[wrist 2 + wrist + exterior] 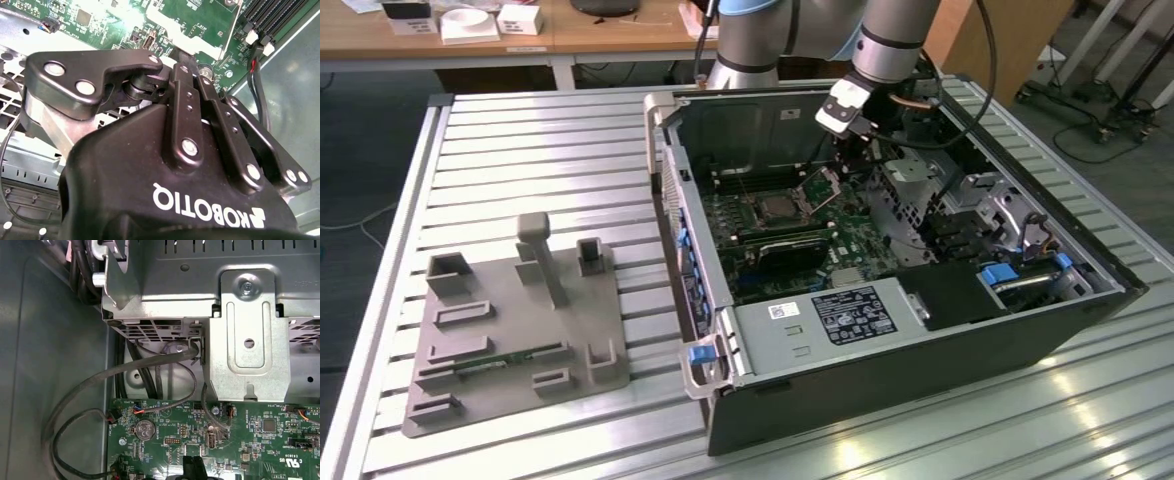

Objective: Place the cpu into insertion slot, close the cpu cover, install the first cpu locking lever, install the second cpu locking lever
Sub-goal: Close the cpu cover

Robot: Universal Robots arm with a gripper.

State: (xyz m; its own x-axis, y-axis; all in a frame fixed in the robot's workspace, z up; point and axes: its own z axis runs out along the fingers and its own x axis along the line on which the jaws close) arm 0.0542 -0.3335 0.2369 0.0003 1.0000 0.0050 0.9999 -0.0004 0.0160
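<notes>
Arms first: you have one robot arm (761, 45), and it reaches down into one open computer case (921, 390). Your one gripper (851, 162) hangs inside the case, above the green board (781, 250). It is together, and it holds nothing.

You can count one cpu (773, 211). It is a small grey square, and it seems to lie flat in its slot on the green board. One cpu cover (823, 183) stands tilted up just beside the cpu, on the exterior view's right of it, so the cover is not shut. The gripper is near the top of that cover. You cannot tell if they touch.

One grey box (834, 315) with a white label sits at the near end of the case. In the first wrist view you see one round coin battery (145, 429) on the board and one shiny metal bracket (248, 350) with a screw.

One grey holder plate (514, 330) with pegs and pockets lies well apart from the case, on the exterior view's left.

All of it sits on one silver table (520, 150) made of long metal slats. Behind the table stands one wooden desk (587, 40) with three small white things (467, 22) on it. The floor (360, 150) is dark.
</notes>
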